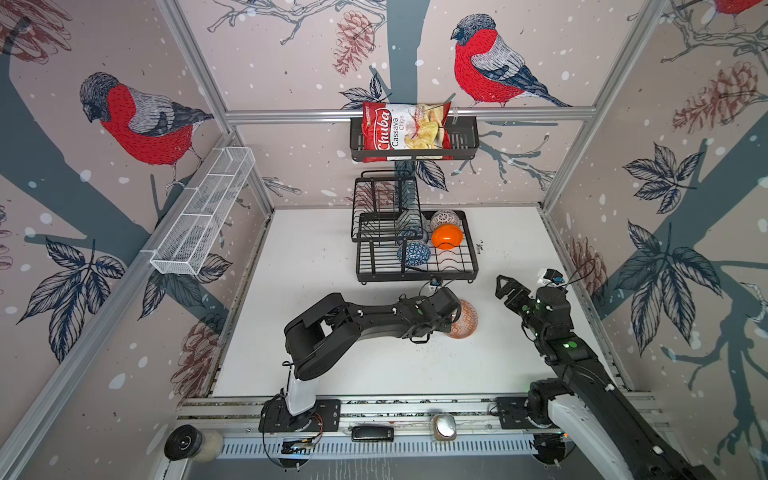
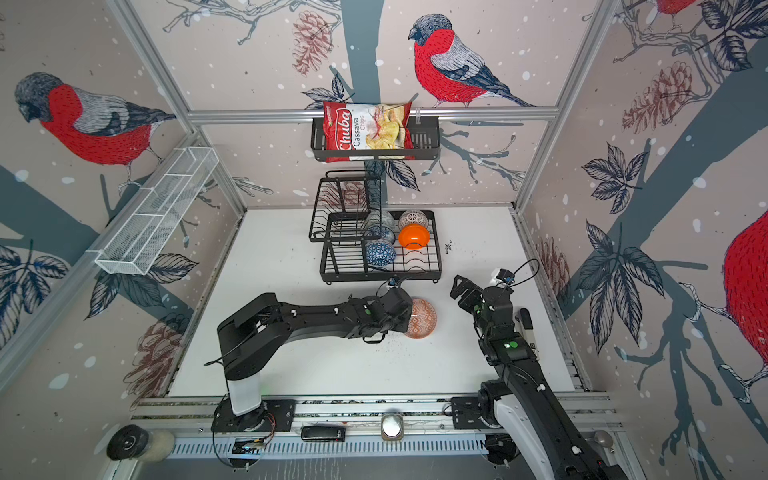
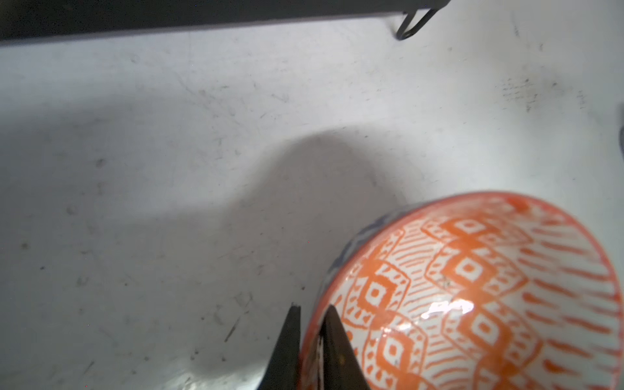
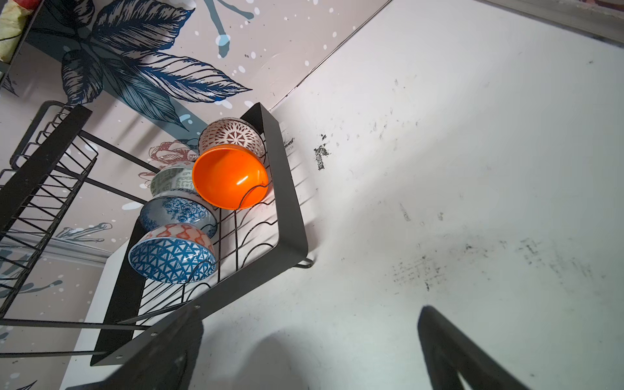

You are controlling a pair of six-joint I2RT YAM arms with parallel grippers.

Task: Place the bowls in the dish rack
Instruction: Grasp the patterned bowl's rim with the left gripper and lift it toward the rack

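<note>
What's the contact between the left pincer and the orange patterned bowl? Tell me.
Touching. The left wrist view shows the left pincer shut on the rim of the orange patterned bowl, one finger each side.

Five bowls (image 1: 413, 253) racked, orange-patterned bowl (image 1: 467, 318) outside

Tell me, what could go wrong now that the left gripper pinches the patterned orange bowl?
1. The left gripper holds the orange-red patterned bowl only by its glossy rim; it may slip or swing when lifted.
2. The dish rack is crowded; the new bowl might knock the blue triangle bowl.
</note>
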